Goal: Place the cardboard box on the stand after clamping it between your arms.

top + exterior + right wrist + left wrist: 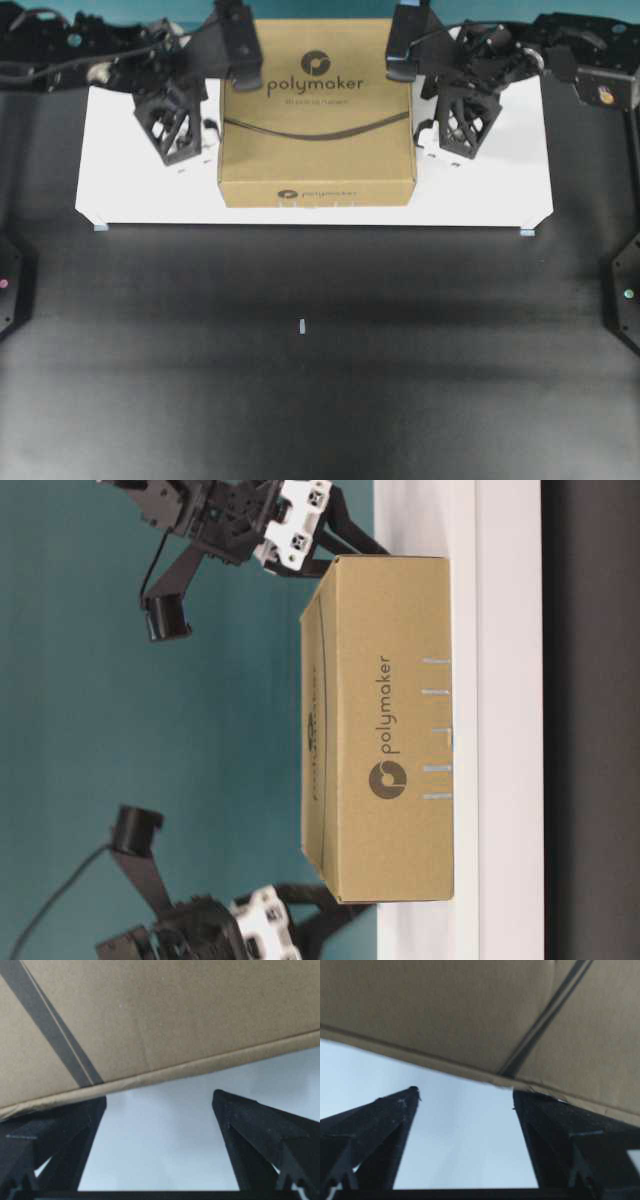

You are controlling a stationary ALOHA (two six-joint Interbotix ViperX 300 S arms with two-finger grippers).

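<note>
The square, flat brown cardboard box (318,115) is set flat on the wide, low white rectangular stand (130,195), about midway along its width. The stand is placed on the black tabletop (320,360), toward its far edge. The black lattice left gripper (172,125) is positioned just beside the box's left side, the black lattice right gripper (462,122) just beside its right side, both over the stand.

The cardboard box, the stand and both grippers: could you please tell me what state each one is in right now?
cardboard box: closed, lying flat on the stand, logo side up.
stand: flat on the black table, carrying the box.
left gripper: open, beside the box's left side, holding nothing.
right gripper: open, beside the box's right side, holding nothing.
</note>
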